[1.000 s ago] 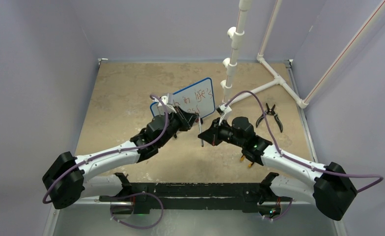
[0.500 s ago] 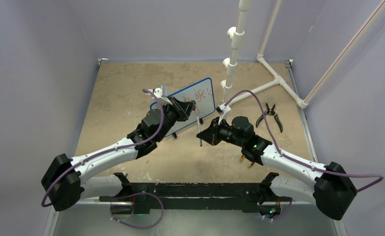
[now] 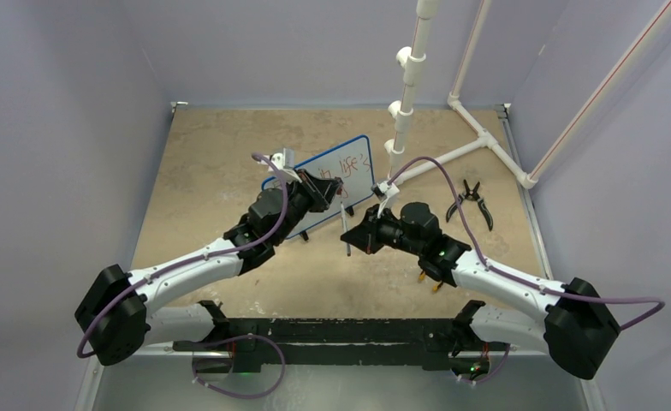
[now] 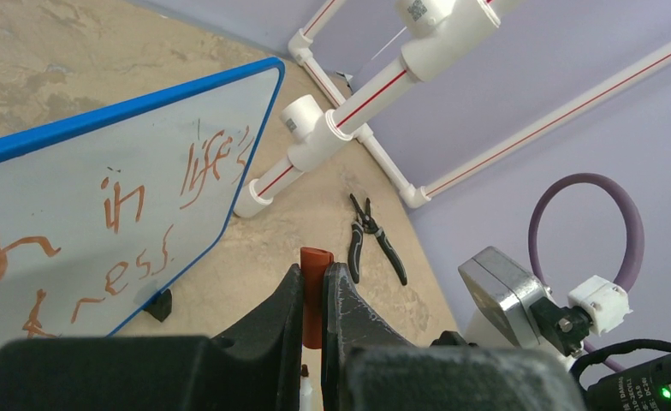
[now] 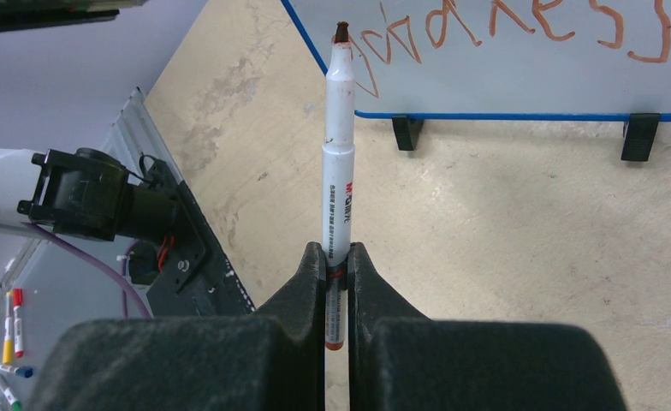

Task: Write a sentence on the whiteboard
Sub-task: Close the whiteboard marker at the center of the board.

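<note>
The whiteboard stands upright on small black feet, blue-rimmed, behind both grippers. The sentence runs across it in red, in two lines; its lower line shows in the right wrist view. My left gripper is shut on a red marker cap, just in front of the board. My right gripper is shut on the white marker, uncapped, its dark red tip pointing up toward the board's lower edge. From above, the marker stands just below the left gripper.
Black pliers lie on the tan tabletop to the right of the board. A white PVC pipe frame rises behind the board and runs to the back right corner. Purple-grey walls close in three sides.
The left gripper with the cap has lifted and drawn back toward the board. The right gripper has nudged the marker slightly left. Both grips are unchanged.
</note>
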{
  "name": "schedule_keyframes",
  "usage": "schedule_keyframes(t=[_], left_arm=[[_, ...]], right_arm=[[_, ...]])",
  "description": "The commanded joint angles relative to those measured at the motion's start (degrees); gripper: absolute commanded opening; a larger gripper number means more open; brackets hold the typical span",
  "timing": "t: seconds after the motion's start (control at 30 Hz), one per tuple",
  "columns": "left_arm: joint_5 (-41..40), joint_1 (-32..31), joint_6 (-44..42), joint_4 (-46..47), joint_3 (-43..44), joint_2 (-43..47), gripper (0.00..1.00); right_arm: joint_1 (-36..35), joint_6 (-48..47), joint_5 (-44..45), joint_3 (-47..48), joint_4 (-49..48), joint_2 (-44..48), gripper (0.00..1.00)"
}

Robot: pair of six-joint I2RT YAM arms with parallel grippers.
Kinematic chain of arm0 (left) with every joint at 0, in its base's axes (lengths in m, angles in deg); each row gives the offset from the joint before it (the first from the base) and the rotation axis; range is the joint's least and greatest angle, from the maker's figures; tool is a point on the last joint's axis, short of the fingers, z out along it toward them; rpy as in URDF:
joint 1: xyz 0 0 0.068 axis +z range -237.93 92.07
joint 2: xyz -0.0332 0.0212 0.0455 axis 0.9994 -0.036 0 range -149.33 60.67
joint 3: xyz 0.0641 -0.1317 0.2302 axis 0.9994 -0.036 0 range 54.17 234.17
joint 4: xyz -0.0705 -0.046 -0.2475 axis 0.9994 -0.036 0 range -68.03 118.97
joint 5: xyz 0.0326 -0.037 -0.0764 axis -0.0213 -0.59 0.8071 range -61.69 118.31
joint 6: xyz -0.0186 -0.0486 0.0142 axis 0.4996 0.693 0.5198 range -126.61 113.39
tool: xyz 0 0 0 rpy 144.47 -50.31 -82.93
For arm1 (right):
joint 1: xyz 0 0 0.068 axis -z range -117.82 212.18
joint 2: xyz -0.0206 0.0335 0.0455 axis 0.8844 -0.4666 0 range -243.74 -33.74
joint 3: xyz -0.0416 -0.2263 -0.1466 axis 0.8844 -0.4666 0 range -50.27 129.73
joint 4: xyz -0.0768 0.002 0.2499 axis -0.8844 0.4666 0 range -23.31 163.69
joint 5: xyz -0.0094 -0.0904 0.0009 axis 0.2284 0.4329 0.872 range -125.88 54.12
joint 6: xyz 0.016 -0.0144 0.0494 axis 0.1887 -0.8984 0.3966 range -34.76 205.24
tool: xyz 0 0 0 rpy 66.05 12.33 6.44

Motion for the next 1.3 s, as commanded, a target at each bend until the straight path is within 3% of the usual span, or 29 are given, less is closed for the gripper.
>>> schedule_keyframes(t=[0.0,1.27], left_arm=[[1.8,0.1,1.1,3.4,-1.4,-0.1,0.00],[3.9,0.1,1.7,5.2,-4.2,0.7,0.00]], right_arm=[[-0.3,-0.6,-0.2,2.9,-1.9,0.3,0.00],[-0.3,-0.4,1.2,3.6,-1.6,0.1,0.00]])
